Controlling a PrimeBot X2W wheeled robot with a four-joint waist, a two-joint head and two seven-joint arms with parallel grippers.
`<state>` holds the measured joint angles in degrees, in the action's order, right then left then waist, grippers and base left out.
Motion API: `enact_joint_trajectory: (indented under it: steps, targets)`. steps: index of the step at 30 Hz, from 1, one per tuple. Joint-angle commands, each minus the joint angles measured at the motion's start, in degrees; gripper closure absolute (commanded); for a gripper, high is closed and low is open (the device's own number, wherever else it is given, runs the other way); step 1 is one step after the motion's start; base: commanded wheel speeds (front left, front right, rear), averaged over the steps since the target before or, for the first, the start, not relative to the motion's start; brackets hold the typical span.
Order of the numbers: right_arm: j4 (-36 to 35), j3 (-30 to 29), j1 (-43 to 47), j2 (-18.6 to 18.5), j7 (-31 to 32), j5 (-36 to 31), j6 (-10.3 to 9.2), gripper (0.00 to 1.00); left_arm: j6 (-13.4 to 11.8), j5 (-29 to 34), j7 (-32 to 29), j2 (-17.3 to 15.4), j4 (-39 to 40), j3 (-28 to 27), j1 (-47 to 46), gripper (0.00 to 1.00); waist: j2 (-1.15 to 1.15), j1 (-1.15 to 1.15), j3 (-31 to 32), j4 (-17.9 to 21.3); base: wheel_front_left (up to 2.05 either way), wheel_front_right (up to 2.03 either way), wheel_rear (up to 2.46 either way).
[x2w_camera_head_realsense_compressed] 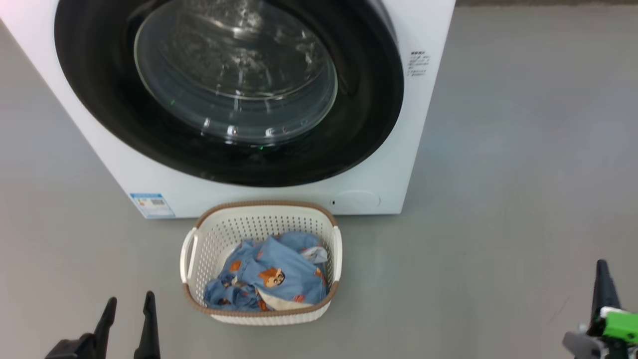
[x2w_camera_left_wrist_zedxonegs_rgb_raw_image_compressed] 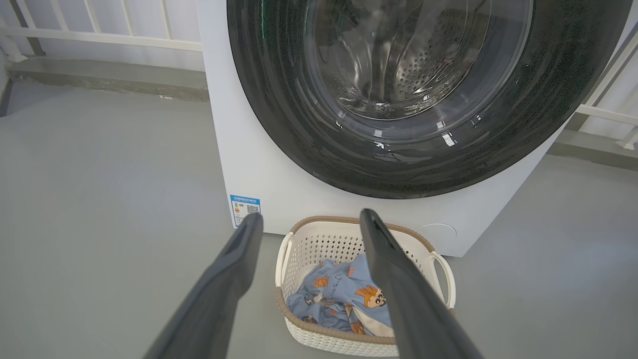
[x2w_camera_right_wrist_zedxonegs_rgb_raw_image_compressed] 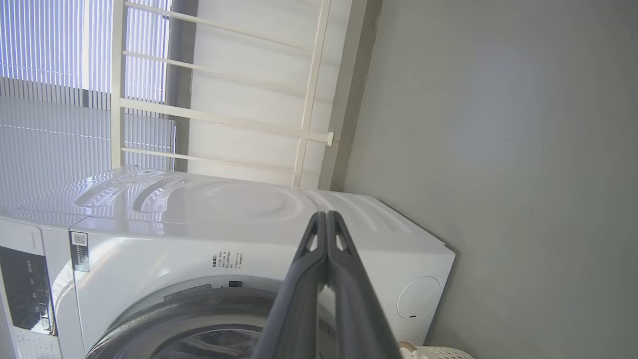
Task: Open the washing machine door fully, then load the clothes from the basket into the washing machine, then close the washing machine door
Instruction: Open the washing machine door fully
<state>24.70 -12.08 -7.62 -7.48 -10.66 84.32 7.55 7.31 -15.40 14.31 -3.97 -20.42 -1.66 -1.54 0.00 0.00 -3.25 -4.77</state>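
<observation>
The washing machine (x2w_camera_head_realsense_compressed: 279, 192) stands on the grey floor, and the washing machine door (x2w_camera_head_realsense_compressed: 359, 129) sits slightly ajar at its front with its glossy black rim around the glass bowl. Right in front of it is the basket (x2w_camera_head_realsense_compressed: 264, 204), which holds the clothes (x2w_camera_head_realsense_compressed: 269, 274), light blue with orange-brown figures. My left gripper (x2w_camera_head_realsense_compressed: 129, 299) is open and empty, low and left of the basket. In the left wrist view its fingers (x2w_camera_left_wrist_zedxonegs_rgb_raw_image_compressed: 310, 215) frame the basket (x2w_camera_left_wrist_zedxonegs_rgb_raw_image_compressed: 319, 222) and clothes (x2w_camera_left_wrist_zedxonegs_rgb_raw_image_compressed: 339, 291). My right gripper (x2w_camera_head_realsense_compressed: 602, 264) is shut and empty far to the right, and its wrist view shows it (x2w_camera_right_wrist_zedxonegs_rgb_raw_image_compressed: 326, 214) pointing at the machine (x2w_camera_right_wrist_zedxonegs_rgb_raw_image_compressed: 149, 269).
A blue sticker (x2w_camera_head_realsense_compressed: 152, 204) marks the machine's lower left front. White railings (x2w_camera_left_wrist_zedxonegs_rgb_raw_image_compressed: 99, 37) and a low ledge run behind the machine, with window blinds (x2w_camera_right_wrist_zedxonegs_rgb_raw_image_compressed: 50, 99) beyond. Grey floor (x2w_camera_head_realsense_compressed: 498, 224) stretches wide to the machine's right and left.
</observation>
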Motion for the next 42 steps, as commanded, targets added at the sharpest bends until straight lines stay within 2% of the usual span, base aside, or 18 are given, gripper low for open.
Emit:
enact_joint_trajectory:
  steps: [1, 9, 12, 18, 24, 29, 42]
  targets:
    - [-1.0, -0.1, -3.0, -1.7, 2.9, 4.4, -0.06, 1.0, 0.2, -0.6, 0.7, -1.8, 1.8, -1.4, -2.7, 0.0, 0.0, 0.0, -3.1, -1.5, 0.0, 0.0, 0.0]
    - [-0.3, -5.2, -9.3, -5.1, 10.8, 11.4, -0.06, 1.0, 0.2, -1.7, 0.7, -2.6, 2.8, -0.6, -4.7, 0.0, 0.0, 0.0, -9.3, -2.3, 0.0, 0.0, 0.0]
    - [-0.6, -5.4, -12.1, -6.1, 15.0, 11.8, -0.06, 1.0, 0.2, -2.1, 0.7, -2.9, 3.1, -0.6, -5.0, 0.0, 0.0, 0.0, -11.6, -2.4, 0.0, 0.0, 0.0]
    - [-0.7, -4.1, -19.4, -7.9, 20.0, 10.0, -0.06, 1.0, 0.2, -2.6, 0.7, -4.0, 3.6, -0.8, -6.4, 0.0, 0.0, 0.0, -16.1, -2.2, 0.0, 0.0, 0.0]
    - [-4.1, -2.0, -27.5, -8.8, 23.7, 8.4, -0.06, 1.0, 0.2, -2.8, 0.7, -4.6, 4.4, -1.1, -7.5, 0.0, 0.0, 0.0, -19.9, -2.3, 0.0, 0.0, 0.0]
    - [-4.8, -0.1, -32.9, -9.9, 26.2, 7.1, -0.06, 1.0, 0.2, -3.0, 0.7, -4.3, 4.4, -1.0, -7.4, 0.0, 0.0, 0.0, -21.7, -3.4, 0.0, 0.0, 0.0]
    - [-4.3, 5.6, -43.7, -9.8, 31.0, 5.1, -0.06, 1.0, 0.2, -3.6, 0.7, -3.0, 5.3, -0.7, -7.6, 0.0, 0.0, 0.0, -25.8, -7.8, 0.0, 0.0, 0.0]
